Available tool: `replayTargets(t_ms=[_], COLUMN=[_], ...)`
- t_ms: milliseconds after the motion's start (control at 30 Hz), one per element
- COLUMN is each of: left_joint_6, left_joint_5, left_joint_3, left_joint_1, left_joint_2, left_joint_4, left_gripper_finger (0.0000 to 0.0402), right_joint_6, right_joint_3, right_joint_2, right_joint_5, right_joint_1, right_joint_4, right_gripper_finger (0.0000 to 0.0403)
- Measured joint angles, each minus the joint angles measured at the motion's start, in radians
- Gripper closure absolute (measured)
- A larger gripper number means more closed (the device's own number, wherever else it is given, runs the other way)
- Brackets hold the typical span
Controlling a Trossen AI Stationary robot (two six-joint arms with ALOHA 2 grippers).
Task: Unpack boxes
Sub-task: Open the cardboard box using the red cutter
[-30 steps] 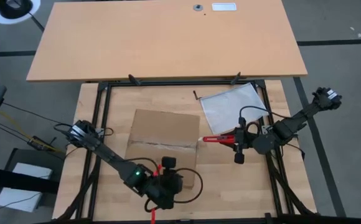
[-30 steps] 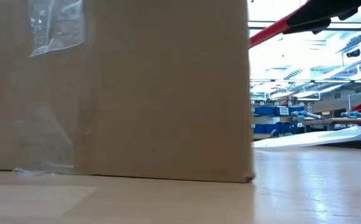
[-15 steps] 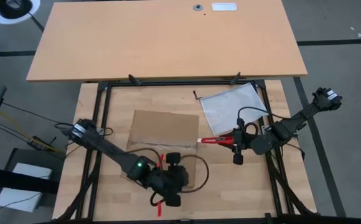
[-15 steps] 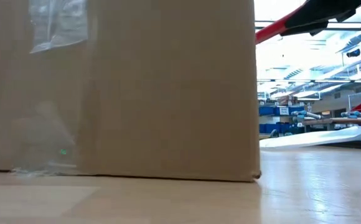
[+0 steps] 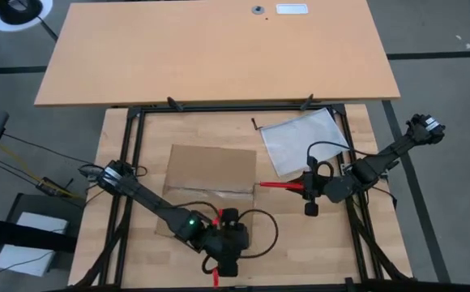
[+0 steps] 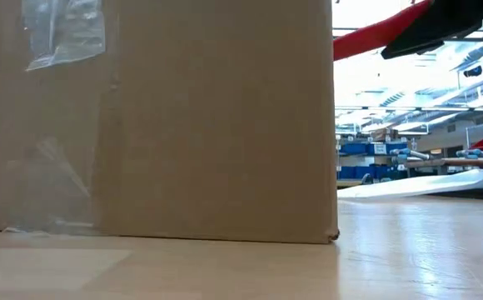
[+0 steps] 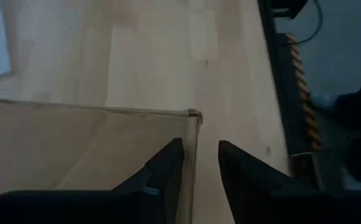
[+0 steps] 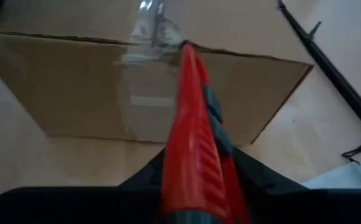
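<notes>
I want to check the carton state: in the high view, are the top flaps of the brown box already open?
No. In the high view the brown box shows a flat closed top with the tape seam still across it.

Carton (image 6: 154,121): top and left side cut off in low view. Box cutter (image 8: 196,134) blade tip: too small to discern against carton.

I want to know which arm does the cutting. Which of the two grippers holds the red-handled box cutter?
The right gripper holds the red box cutter, its tip at the cardboard box's taped seam. The left gripper carries no tool and sits at the box's near edge.
</notes>
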Motion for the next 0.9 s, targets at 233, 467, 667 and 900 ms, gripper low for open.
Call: replayTargets(t_ms=[233,467,667,900], left_joint_6=[0.023,0.022,0.020,0.015], left_joint_5=[-0.103,-0.104,-0.092,-0.110], left_joint_3=[-0.001,-0.002,0.034,0.276], left_joint_1=[0.002,0.001,0.001,0.005], left_joint_2=[0.009,0.010,0.015,0.016], left_joint_4=[-0.010,-0.007,-0.021,-0.190], left_gripper_finger=[0.0284,0.0284,0.0284,0.0284], right_joint_6=[-0.001,-0.017,-0.017,-0.081], right_joint_3=[0.001,0.002,0.004,0.052], right_joint_2=[-0.002,-0.002,-0.031,-0.089], right_joint_5=[-0.023,-0.029,-0.029,-0.028], right_joint_1=[0.001,-0.005,-0.001,0.013], right_joint_4=[0.012,0.032,0.041,0.038], right_gripper_finger=[0.0344,0.0347,0.0371,0.0370])
